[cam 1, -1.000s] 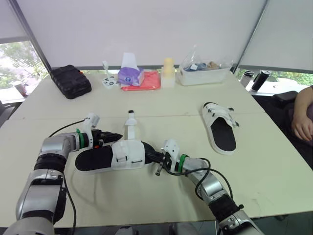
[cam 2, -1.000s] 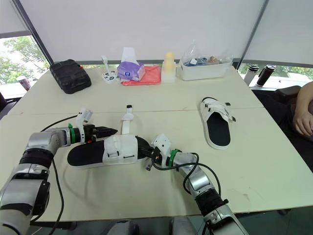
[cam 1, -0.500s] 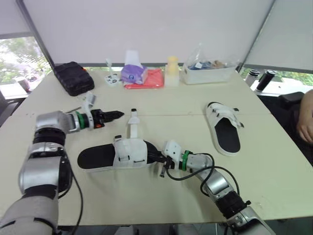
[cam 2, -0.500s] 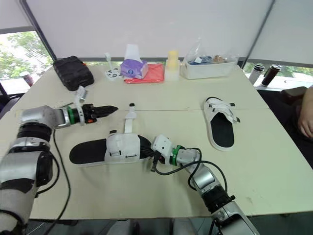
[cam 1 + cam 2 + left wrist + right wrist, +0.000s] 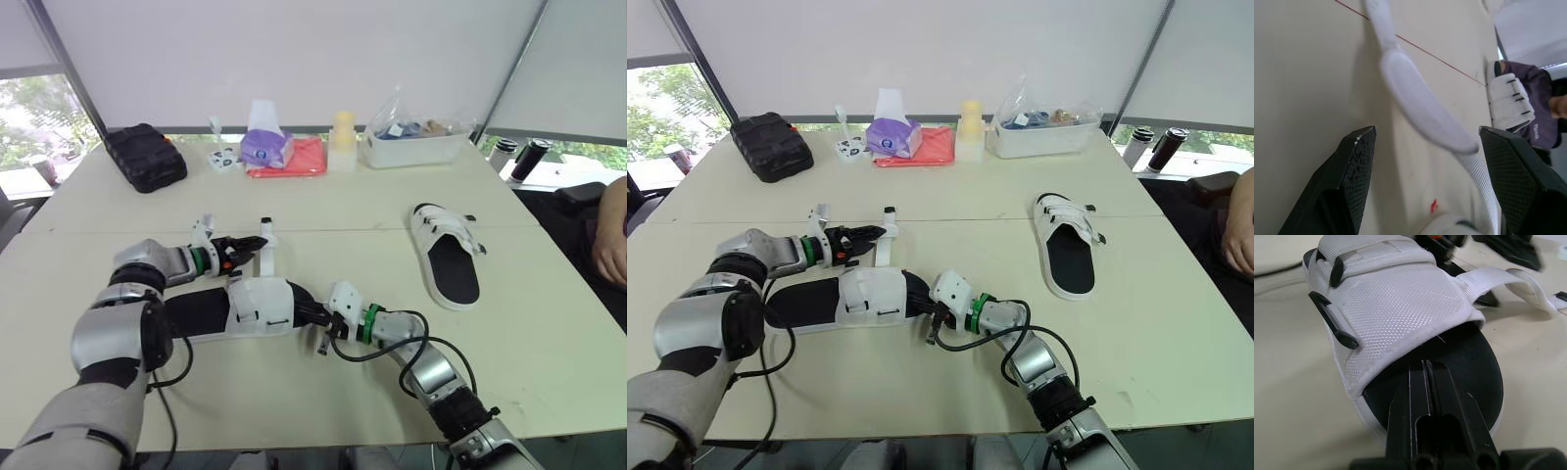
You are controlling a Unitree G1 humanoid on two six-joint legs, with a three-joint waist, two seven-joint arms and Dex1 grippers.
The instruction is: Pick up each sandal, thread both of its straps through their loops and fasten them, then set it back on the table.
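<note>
A cream table under white window blinds, with a sandal-strapping job in progress. Nearest the robot, the right gripper keeps its two black fingers pressed together on the toe of the near sandal's black footbed, just under the white upper, where it was a second ago. The change is on the other side. The left gripper, which was beside the upper and then swung out over bare table, is now back in at the sandal's loose strap. It stands partly open, and the wrist view shows one finger on each side of the strap without touching it.

The sandal lies flat on the table, and that strap trails away from the robot, not yet threaded. The return likely means a grasp on the strap is next, so this sandal's fastening has barely started.

Farther off to the right, well apart, lies the second sandal. A person's hand rests at the table's right edge. Along the far side sit a black case, a tissue box, a red cloth, a yellow bottle and a clear plastic bin.
</note>
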